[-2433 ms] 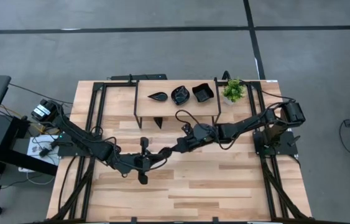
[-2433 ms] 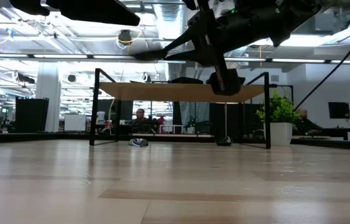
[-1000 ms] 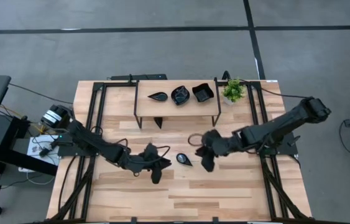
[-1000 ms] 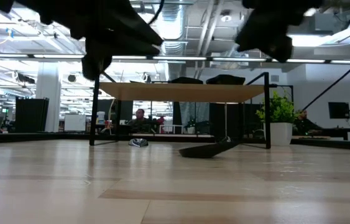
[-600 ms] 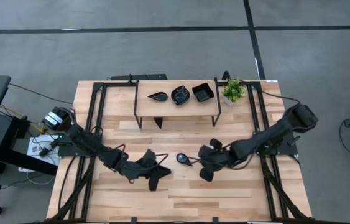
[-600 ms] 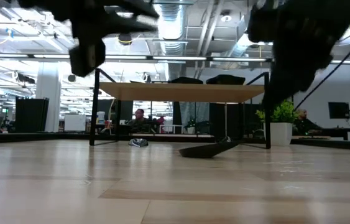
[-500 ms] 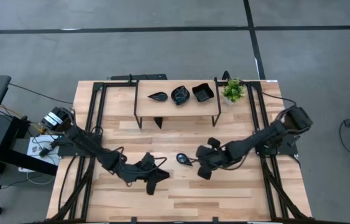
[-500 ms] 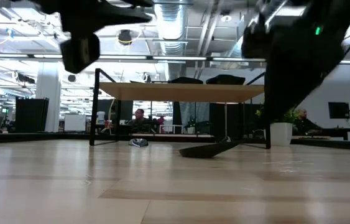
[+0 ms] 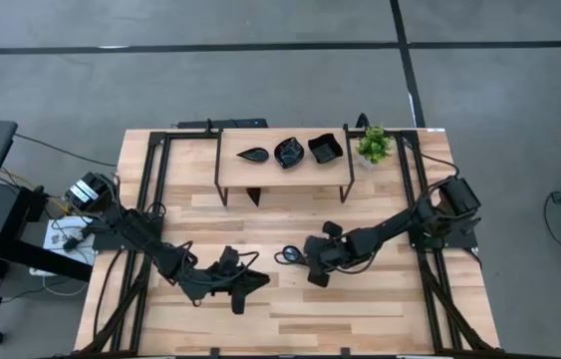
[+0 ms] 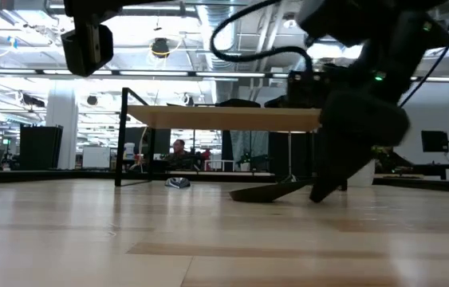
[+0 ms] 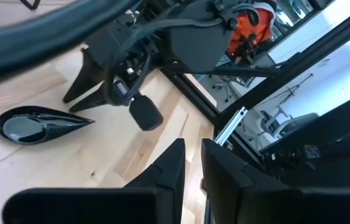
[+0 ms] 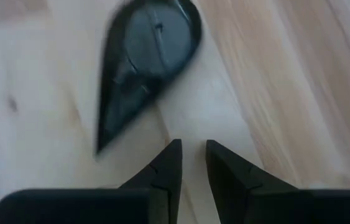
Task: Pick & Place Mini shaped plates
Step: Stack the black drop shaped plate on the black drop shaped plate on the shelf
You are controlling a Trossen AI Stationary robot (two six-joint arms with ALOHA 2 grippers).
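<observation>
The teardrop plate (image 9: 287,256) lies flat on the desk (image 9: 360,309), at nine o'clock from the nearer right pincer (image 9: 312,261), whose narrowly parted fingers grasp nothing.

Right gripper (image 9: 301,261) now low beside teardrop plate (image 9: 288,256) lying on table; left gripper (image 9: 250,286) drawn back, lower on table.

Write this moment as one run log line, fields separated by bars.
teardrop plate: on table, not held | right gripper: beside it, fingers nearly together | left gripper: away, empty | shelf: three plates
</observation>
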